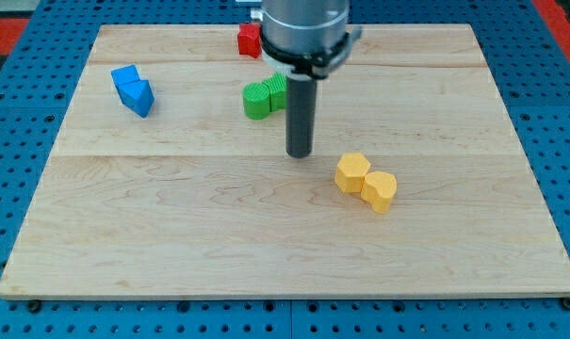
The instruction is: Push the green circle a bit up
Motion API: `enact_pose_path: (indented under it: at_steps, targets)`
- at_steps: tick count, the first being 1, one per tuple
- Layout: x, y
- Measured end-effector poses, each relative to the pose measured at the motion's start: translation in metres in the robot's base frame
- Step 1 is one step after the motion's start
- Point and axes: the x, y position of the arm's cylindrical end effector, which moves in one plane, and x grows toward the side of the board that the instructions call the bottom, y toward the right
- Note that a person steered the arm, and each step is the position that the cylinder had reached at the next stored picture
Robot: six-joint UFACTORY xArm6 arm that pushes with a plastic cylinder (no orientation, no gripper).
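The green circle [256, 101] is a round green block at the upper middle of the wooden board [171, 217]. A second green block [276, 91] touches its right side and is partly hidden by the rod. My tip [300, 153] rests on the board below and to the right of the green circle, a short gap away from it. The arm's grey body [303, 33] hangs over the board's top edge.
A red block [249, 40] lies at the top edge, partly behind the arm. Two blue blocks [133, 89] touch each other at the upper left. Two yellow blocks [365, 182] touch each other right of my tip. Blue pegboard surrounds the board.
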Motion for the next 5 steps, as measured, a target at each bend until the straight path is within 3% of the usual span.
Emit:
enact_pose_path:
  at_steps: [3,5]
  targets:
    - [-0.037,-0.005]
    - [-0.037,-0.005]
